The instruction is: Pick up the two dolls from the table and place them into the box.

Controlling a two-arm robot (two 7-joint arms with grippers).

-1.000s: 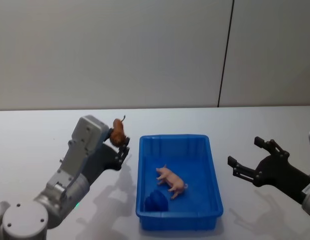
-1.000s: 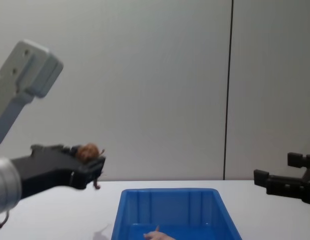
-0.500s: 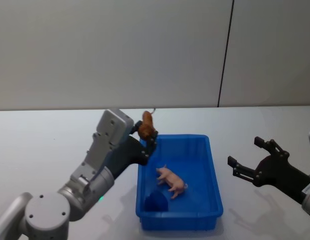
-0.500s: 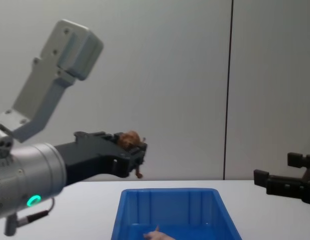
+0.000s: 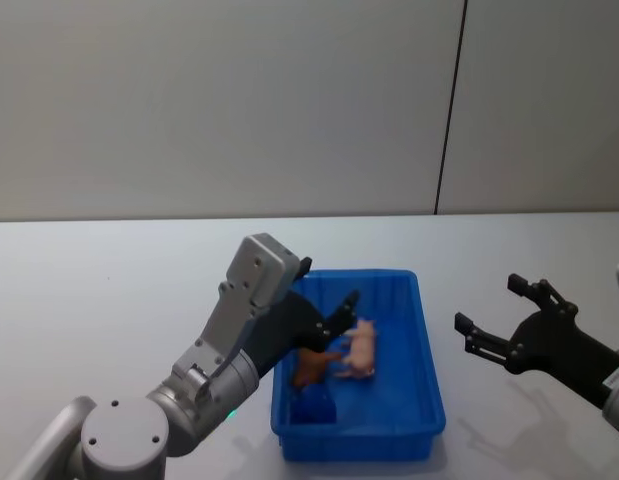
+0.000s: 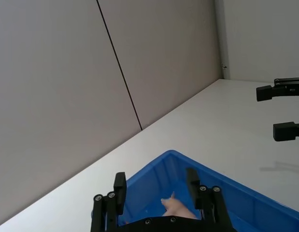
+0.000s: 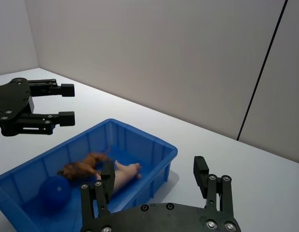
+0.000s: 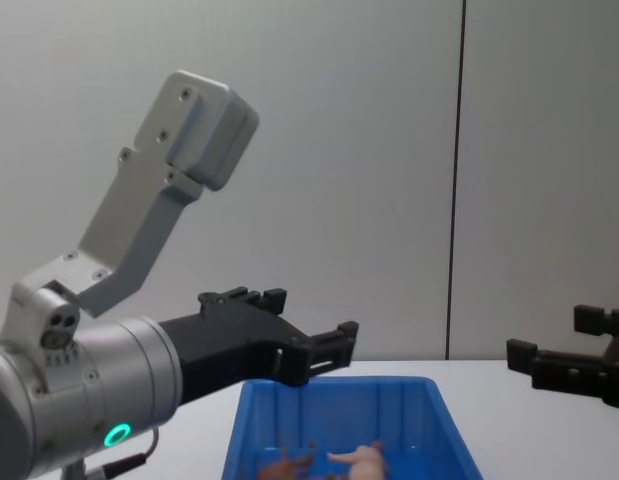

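A: Head view first. Where are the dolls?

B: Both lie in the box [image 5: 414, 372]. The brown doll [image 5: 311, 368] is on the floor near the box's left wall, and the pink doll [image 5: 359, 350] lies just beside it, toward the middle. A dark blue lump [image 5: 311, 408] sits by the near wall.

A: And the left gripper [image 5: 327, 306]?

B: It hangs above the box's left half, fingers spread wide, holding nothing and touching neither doll. In the chest view the left gripper [image 8: 304, 345] is clear above the rim.

A: So what does the step call for?

B: I judge the drop made, so the job is to back away cleanly: lift straight up before swinging left, fingers kept apart, so nothing catches the rim or drags a doll out.

A: The right gripper [image 5: 499, 322]?

B: Parked to the right of the box, above the table [image 5: 79, 290], also spread wide and empty.

A: Anything left?

B: By my reading, no; both dolls are inside.
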